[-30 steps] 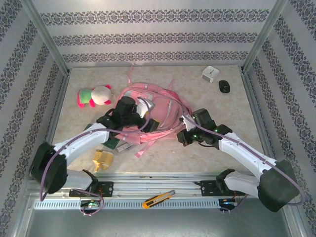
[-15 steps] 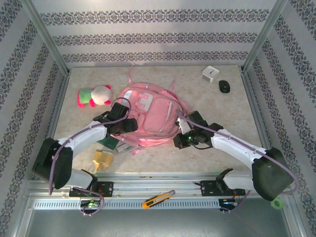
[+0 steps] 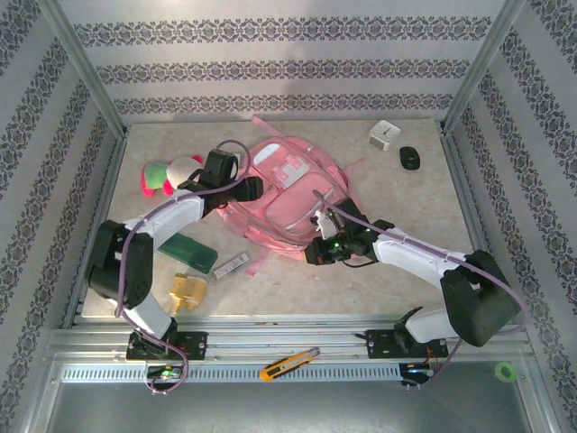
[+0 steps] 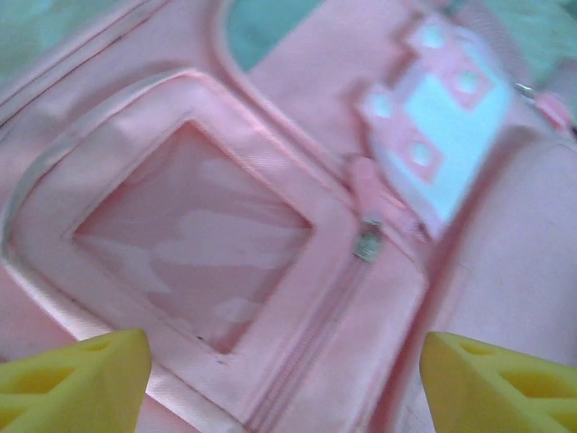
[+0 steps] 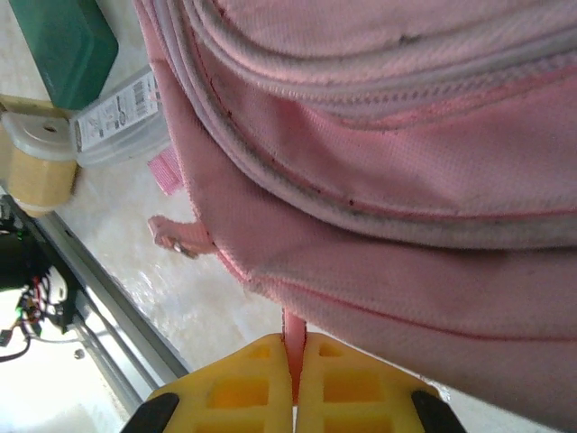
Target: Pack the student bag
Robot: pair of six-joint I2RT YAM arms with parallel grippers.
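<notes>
My left gripper (image 4: 284, 383) hangs spread wide just over the front pocket (image 4: 194, 234) of the student bag (image 3: 293, 203). My right gripper (image 5: 295, 361) pinches a thin pink strip (image 5: 294, 327) at its near edge.

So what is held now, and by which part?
The right gripper pinches a thin edge strap of the student bag; the left gripper holds nothing.
</notes>
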